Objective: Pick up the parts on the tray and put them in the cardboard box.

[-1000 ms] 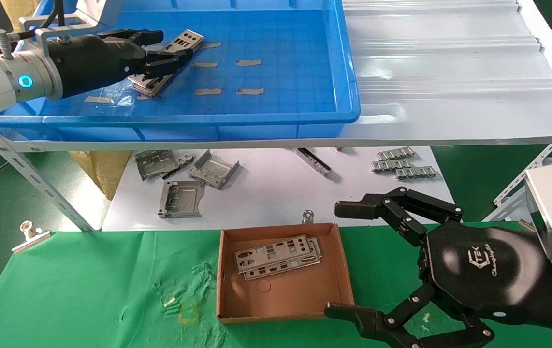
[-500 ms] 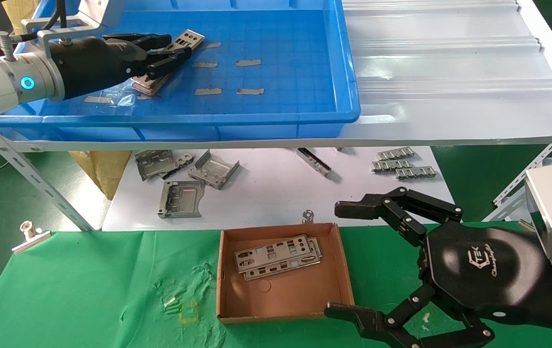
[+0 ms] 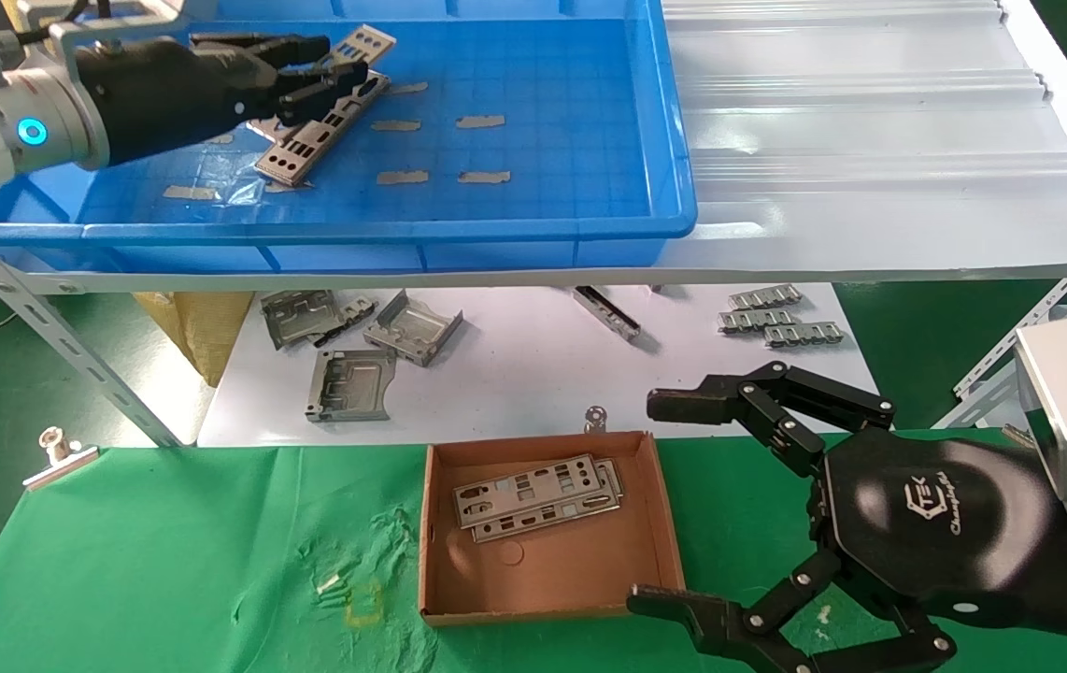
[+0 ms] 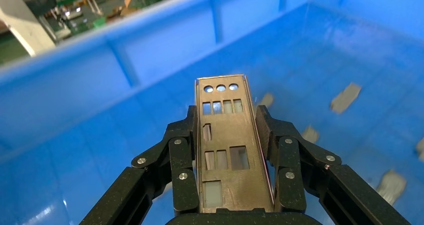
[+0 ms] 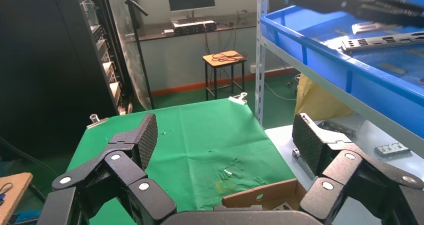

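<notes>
My left gripper (image 3: 328,67) is over the back left of the blue tray (image 3: 543,168). It is shut on one silver punched plate (image 3: 363,43), held by its long edges and lifted off the floor. In the left wrist view the plate (image 4: 225,140) sits between the black fingers (image 4: 182,155). Another plate (image 3: 309,140) lies on the tray floor just below. The brown cardboard box (image 3: 547,561) on the green cloth holds two plates (image 3: 533,500). My right gripper (image 3: 666,505) is open and empty beside the box's right wall; the right wrist view shows it (image 5: 227,140) above the box (image 5: 260,195).
The tray stands on a white corrugated sheet (image 3: 870,140) on a shelf. Below it, folded grey brackets (image 3: 351,383) and comb-like strips (image 3: 781,322) lie on a white board. Green cloth (image 3: 169,561) covers the table; a metal clip (image 3: 57,453) sits at its left corner.
My left gripper has risen and drawn back a little with the plate in it, uncovering the plate that stays on the tray floor. The right arm has not moved.
</notes>
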`<action>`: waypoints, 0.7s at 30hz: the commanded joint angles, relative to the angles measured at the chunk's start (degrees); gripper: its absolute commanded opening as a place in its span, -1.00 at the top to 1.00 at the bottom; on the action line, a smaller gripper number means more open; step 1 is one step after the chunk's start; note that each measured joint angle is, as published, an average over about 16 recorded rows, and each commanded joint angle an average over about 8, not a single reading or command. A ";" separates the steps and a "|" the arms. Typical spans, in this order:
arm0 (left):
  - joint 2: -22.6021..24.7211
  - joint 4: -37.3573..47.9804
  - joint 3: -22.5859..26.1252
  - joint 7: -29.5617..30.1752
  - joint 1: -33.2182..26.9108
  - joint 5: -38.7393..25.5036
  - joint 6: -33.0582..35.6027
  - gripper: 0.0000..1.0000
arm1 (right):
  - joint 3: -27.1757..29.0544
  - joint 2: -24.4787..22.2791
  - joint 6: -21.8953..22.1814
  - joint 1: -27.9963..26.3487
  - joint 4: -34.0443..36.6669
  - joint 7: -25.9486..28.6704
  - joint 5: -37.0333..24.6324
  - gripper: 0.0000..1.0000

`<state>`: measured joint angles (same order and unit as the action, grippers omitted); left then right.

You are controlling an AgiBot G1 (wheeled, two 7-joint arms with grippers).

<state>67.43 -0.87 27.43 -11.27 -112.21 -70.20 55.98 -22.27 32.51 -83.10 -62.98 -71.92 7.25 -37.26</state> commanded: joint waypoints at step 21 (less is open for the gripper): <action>-4.80 -11.78 2.11 -2.73 2.40 1.90 35.99 1.00 | -0.01 0.00 0.00 0.00 0.00 0.00 0.00 -1.00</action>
<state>62.06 -15.03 30.47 -13.13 -108.50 -67.19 90.63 -22.28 32.51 -83.10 -62.98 -71.92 7.25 -37.25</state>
